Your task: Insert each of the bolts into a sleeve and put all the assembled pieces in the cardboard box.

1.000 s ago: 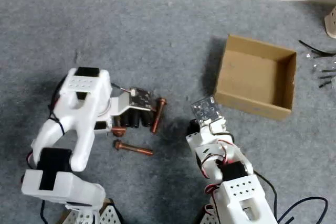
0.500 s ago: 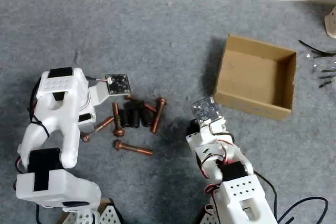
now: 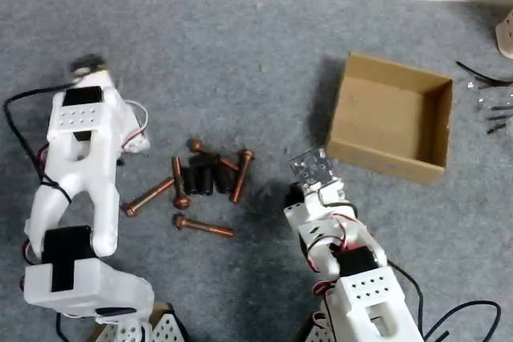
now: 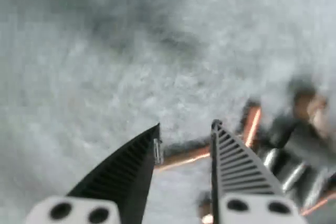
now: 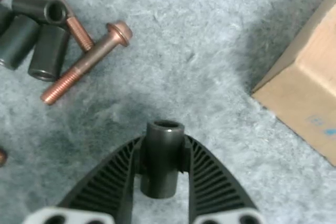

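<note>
Several copper bolts (image 3: 205,227) and black sleeves (image 3: 202,175) lie in a loose pile on the grey carpet. My left arm (image 3: 80,134) stands left of the pile. Its gripper (image 4: 185,129) is open above the carpet, and one bolt (image 4: 181,157) lies on the carpet beyond the gap between its fingers. My right gripper (image 5: 163,142) is shut on an upright black sleeve (image 5: 161,156), right of the pile and short of the cardboard box (image 3: 437,130). The box's corner (image 5: 310,93) is close to it. A bolt (image 5: 86,53) and sleeves (image 5: 37,30) lie farther off.
The box (image 3: 353,102) holds nothing and sits at the right back. Small dark parts (image 3: 490,110) lie at the far right edge, and a pale object (image 3: 505,34) sits in the top right corner. Bare carpet stretches behind the pile and between pile and box.
My left arm has swung back and to the left, off the pile, uncovering the sleeves and bolts. One bolt now lies apart at the pile's left. The right arm has kept still.
</note>
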